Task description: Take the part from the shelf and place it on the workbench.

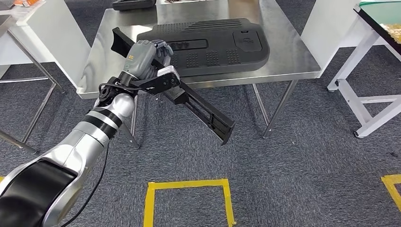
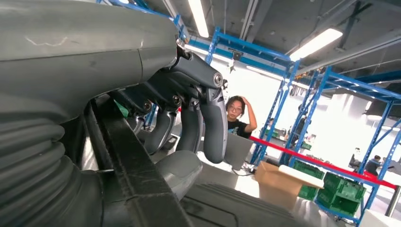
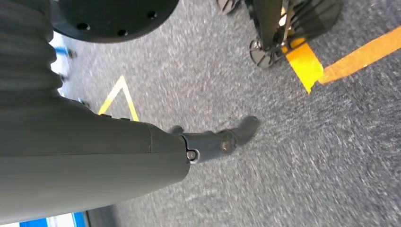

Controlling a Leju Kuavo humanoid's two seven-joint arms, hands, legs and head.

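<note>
I had the part, a long black plastic strip, gripped in my left hand, fingers curled around it near its upper end. That upper end reached over the front-left edge of the steel surface, while the rest slanted down and to my right, hanging out over the carpet well clear of the surface's legs. In the left wrist view the strip ran between my thumb and the dark fingers bent over it.

I judged the carrying step nearly over and the placing step just begun: the part was at the workbench but not yet resting on it. A large black moulded panel already lay across the middle of the surface, just beyond my hand.

The next move, as I saw it, called for lifting the low end, swinging the strip level, and setting it on the bare steel beside the panel before loosening my grip.

My right hand hung toward the floor; whether its fingers were spread or curled I could not tell.
</note>
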